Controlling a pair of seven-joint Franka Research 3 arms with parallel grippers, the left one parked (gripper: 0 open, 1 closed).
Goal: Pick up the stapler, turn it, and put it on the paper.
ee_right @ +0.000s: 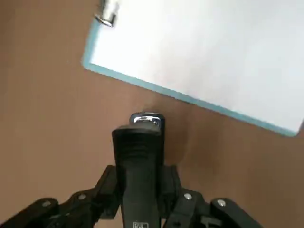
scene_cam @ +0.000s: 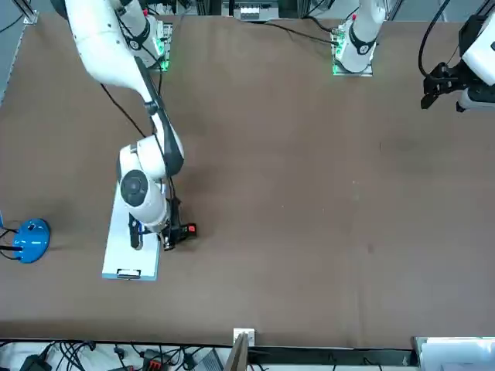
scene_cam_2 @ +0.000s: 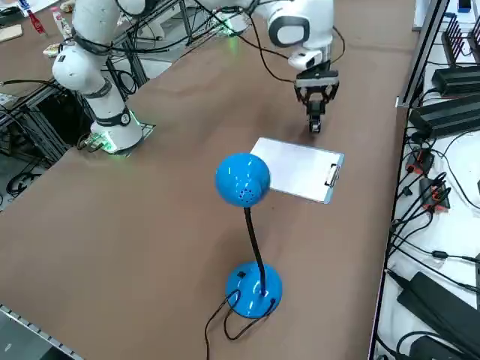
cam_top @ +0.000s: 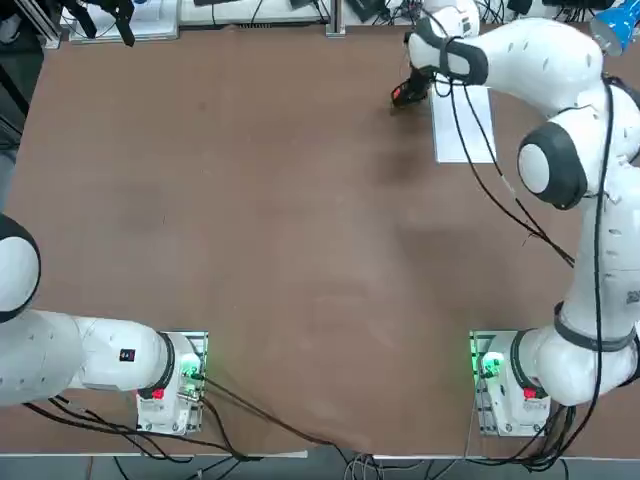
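Right pincer (ee_right: 142,199) around stapler (ee_right: 138,156)

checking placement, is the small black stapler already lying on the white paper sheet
No: the small black stapler sits in the right claw over brown table, beside the white paper sheet.

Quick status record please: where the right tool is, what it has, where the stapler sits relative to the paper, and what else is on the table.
right tool: shut on the stapler, beside the paper's long edge
stapler: black, clamped between the fingers, off the paper; it is clear of the table
paper: white sheet on a blue-edged board, metal clip at one short edge, nothing lying on it
table: brown
lamp: blue desk lamp beyond the paper, away from the tool
step left: stapler not yet on the paper
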